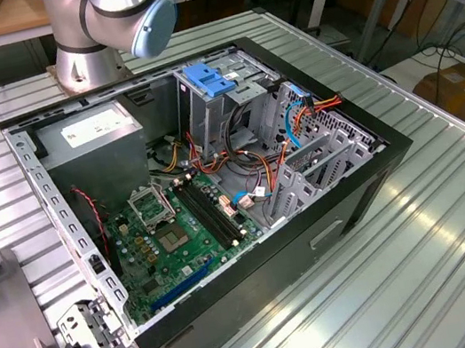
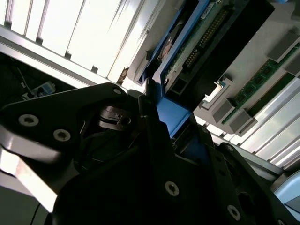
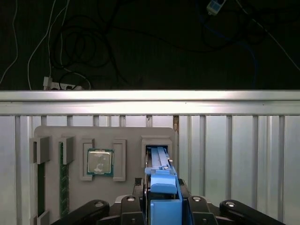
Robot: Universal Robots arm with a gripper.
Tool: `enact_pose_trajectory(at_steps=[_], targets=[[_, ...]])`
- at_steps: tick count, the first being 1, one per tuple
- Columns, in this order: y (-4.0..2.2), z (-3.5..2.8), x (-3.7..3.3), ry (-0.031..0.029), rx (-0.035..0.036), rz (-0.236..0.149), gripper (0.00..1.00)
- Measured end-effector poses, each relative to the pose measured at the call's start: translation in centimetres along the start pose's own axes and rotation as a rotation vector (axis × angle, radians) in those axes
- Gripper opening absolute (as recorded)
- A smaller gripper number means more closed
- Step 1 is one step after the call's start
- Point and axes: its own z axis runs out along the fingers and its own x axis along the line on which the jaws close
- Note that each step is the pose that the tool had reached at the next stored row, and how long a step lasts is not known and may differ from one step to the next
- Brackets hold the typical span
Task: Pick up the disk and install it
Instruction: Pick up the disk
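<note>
First wrist view, fingers [image 3: 139, 201] clamped on the disk [image 3: 163, 187], seen edge-on, its lower part cut off.

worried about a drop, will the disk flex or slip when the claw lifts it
Probably stiff: the disk shows a dark, rigid-looking body. Its smooth blue rail, held in the claw, may be slippery. Exposed connectors look fragile.
</note>
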Motion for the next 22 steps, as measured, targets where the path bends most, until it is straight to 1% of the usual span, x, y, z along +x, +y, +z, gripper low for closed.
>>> enact_pose_trajectory(at_steps=[6,8,20,22], targets=[[0.00,0.00,0.00,0.0002,-0.0003,0.009,0.37],[0.00,0.01,0.00,0.0003,-0.0006,0.020,0.37],[0.00,0.00,0.00,0.0004,-0.0004,0.022,0.37],[-0.01,-0.10,0.00,0.0002,-0.0001,0.022,0.37]])
